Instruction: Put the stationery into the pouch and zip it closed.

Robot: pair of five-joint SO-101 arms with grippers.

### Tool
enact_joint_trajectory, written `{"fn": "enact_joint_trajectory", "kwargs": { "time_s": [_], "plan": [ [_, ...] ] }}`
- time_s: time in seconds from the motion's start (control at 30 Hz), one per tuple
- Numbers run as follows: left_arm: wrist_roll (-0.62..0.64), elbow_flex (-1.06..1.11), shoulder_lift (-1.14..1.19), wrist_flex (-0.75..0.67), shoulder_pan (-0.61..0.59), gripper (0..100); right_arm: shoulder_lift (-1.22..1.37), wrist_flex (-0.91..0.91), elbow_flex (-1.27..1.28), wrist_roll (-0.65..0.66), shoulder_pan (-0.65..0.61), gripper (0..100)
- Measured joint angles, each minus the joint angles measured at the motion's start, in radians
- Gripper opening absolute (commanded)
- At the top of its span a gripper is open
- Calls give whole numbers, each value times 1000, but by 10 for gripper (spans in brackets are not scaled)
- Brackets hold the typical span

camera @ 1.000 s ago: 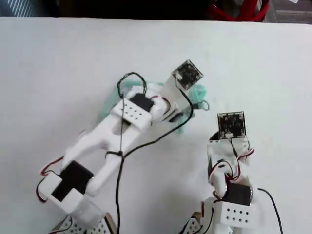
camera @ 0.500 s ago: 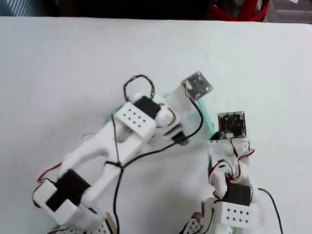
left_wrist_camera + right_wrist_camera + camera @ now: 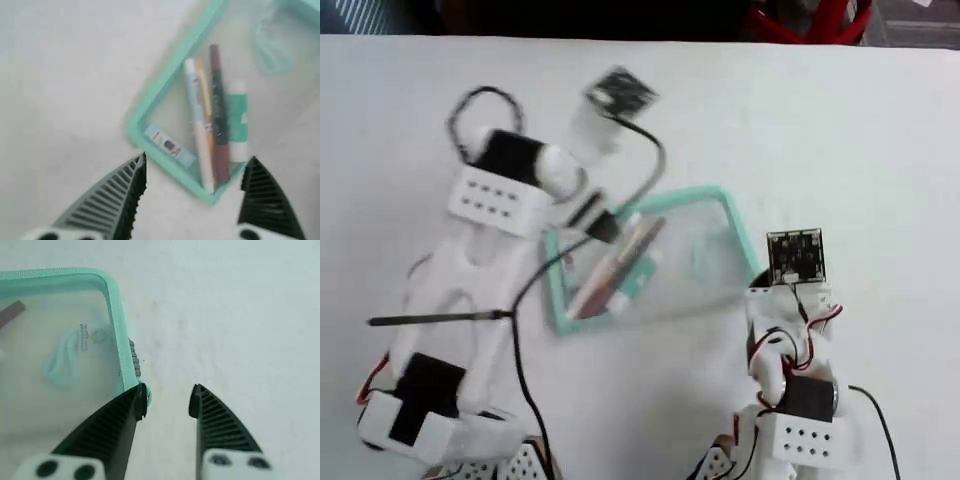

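A clear pouch with a teal border (image 3: 705,195) lies flat mid-table. Inside it are pens (image 3: 617,262), a green and white stick and a small labelled piece. In the left wrist view the pens (image 3: 206,125), the stick (image 3: 239,120) and the small piece (image 3: 170,146) sit in one corner of the pouch (image 3: 165,75). My left gripper (image 3: 192,175) hangs open above that corner, holding nothing. My right gripper (image 3: 168,397) is open at the pouch's other end, one finger (image 3: 140,396) against the teal edge (image 3: 117,315). A teal pull cord (image 3: 62,357) lies there.
The left arm (image 3: 500,195) stands over the table's left half with its black cable (image 3: 520,290) trailing down. The right arm (image 3: 790,340) rises from the near edge. Dark and red items sit beyond the table's far edge (image 3: 810,20).
The left arm has swung up and away to the far left, off the pouch. The pouch now shows flat with the stationery inside. The right arm has not moved.
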Motion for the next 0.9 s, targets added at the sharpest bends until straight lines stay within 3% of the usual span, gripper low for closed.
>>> {"fn": "enact_joint_trajectory", "kwargs": {
  "time_s": [0.17,0.27,0.37,0.57,0.7,0.9],
  "plan": [
    [-135,180,-9,-8,-256,21,0,0,0,0,0,33],
    [-195,354,38,-130,-324,33,0,0,0,0,0,33],
    [-203,463,114,-256,-319,24,0,0,0,0,0,33],
    [-155,459,304,-341,-219,24,0,0,0,0,0,33],
    [-69,322,459,-370,-170,24,0,0,0,0,0,33],
    [44,17,640,-265,-149,24,0,0,0,0,0,33]
  ]
}}
